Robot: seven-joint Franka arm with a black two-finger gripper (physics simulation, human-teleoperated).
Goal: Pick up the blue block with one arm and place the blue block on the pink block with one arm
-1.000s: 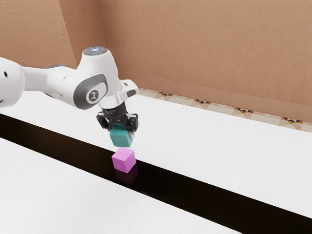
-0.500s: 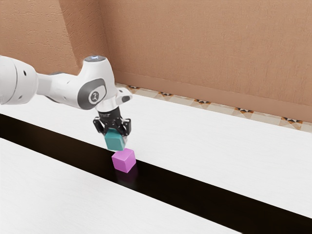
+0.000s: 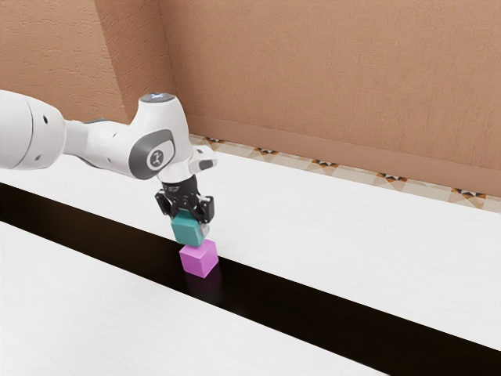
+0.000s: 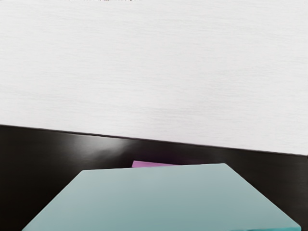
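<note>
Teal block (image 3: 187, 229), pink block (image 3: 198, 258), white table (image 3: 352, 227) with black stripe (image 3: 313, 305).

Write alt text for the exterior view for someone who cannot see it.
A white robot arm holds a blue block in its end effector, directly atop a pink block, apparently touching it. The pink block sits on a black strip across a white table.

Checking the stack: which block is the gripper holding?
The blue block, the upper one, clamped in the gripper; the pink block sits beneath it.

Arm (image 3: 31, 141): glossy white rounded links
Wrist joint (image 3: 156, 157): grey disc cap, pale light at 12 o'clock
Gripper (image 3: 188, 216): black, two-fingered
</note>
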